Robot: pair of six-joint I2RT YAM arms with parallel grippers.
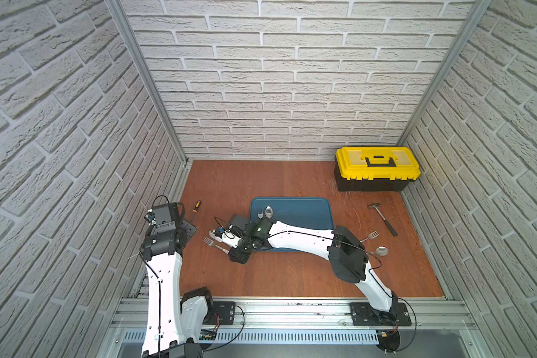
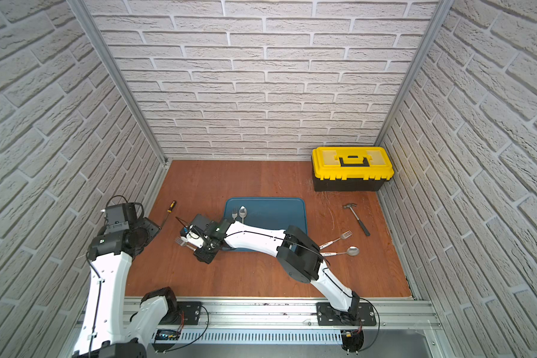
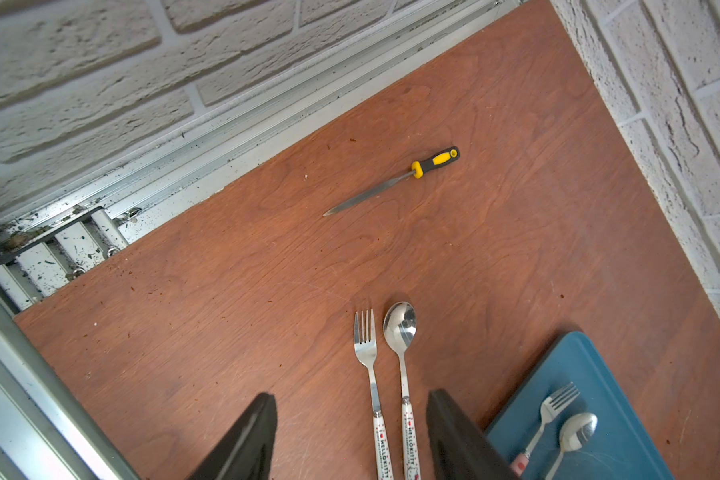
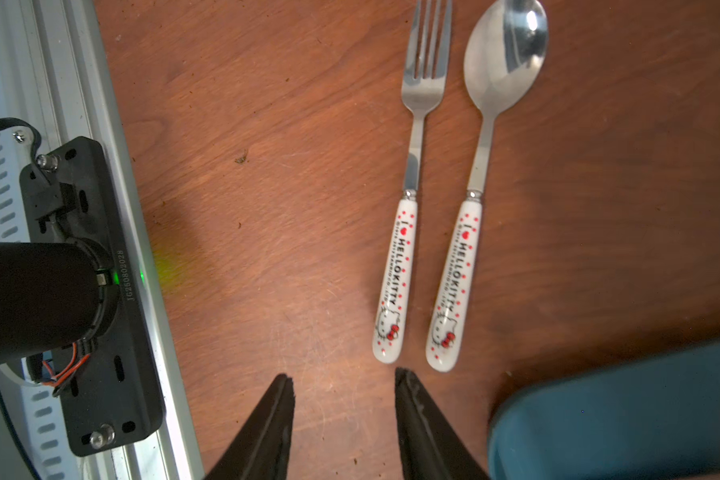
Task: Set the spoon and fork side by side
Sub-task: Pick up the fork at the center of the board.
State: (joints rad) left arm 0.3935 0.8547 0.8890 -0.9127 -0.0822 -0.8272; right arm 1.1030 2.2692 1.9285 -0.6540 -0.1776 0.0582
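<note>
Right wrist view: my fork and spoon, light, stiff steel with glossy, likely slippery handles, lie parallel on the desk just beside the tray, right tool and left tool both spread, empty; I would pinch mid-handle.

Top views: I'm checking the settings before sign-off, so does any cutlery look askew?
Yes. The fork and spoon right of the blue tray fan apart toward their heads instead of lying parallel like a tidy pair.
</note>
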